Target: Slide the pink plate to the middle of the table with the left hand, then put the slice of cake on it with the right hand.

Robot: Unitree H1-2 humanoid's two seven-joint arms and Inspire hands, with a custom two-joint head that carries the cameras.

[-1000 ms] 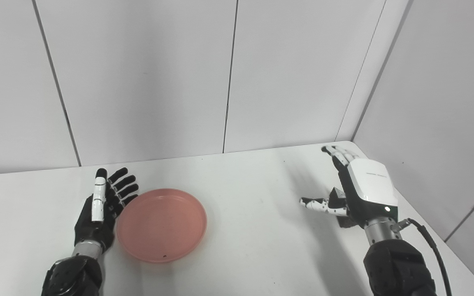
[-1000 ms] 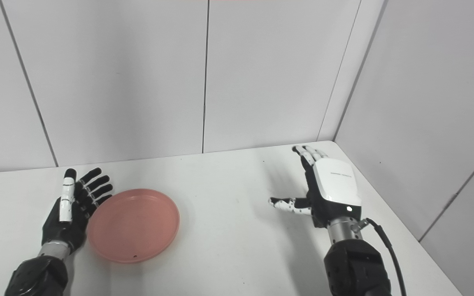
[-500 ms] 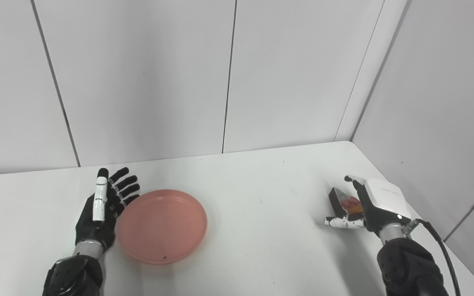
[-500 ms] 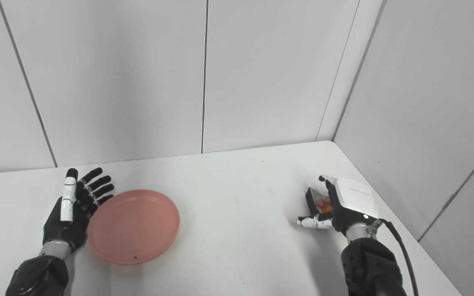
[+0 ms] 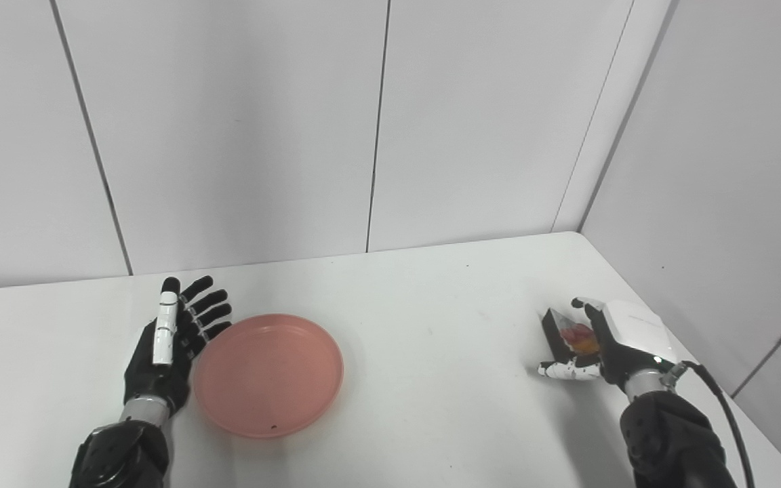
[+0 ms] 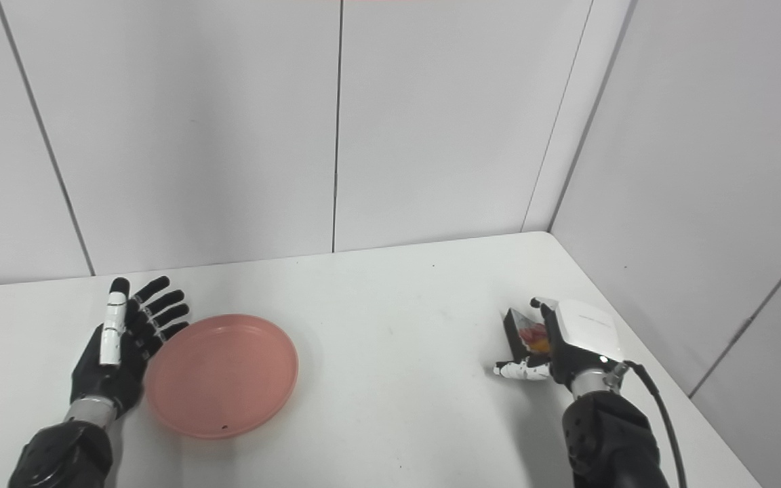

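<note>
Since the pink plate [image 5: 268, 375] sits at about 8 o'clock on the white surface [image 5: 417, 318], left of the middle, I'd say the slide isn't finished. It's shallow, round and empty, with a tiny dark speck near its front rim. The left hand [image 5: 167, 349] stands edge-on right against the plate's 9 o'clock rim, fingers [image 5: 204, 308] spread wide and straight, holding nothing. That reads as a pusher pose to me: a flat palm against the rim so the plate skids sideways instead of getting lifted.

Over at about 4 o'clock, near the surface's right edge, is the slice of cake [image 5: 565, 337], a dark wedge with something red and orange on top. The right hand [image 5: 611, 339] is around it from the right side, thumb sticking out low at the front toward the middle, other fingers curled behind the far end. Whether it's actually squeezing or just cupping, I can't tell; the cake looks like it's resting on the surface, well apart from the plate.

As for writing, there's a faint line of print on the white back cover of the right hand, too small to read. No labels on the plate or the grey wall panels [image 5: 228, 122].
</note>
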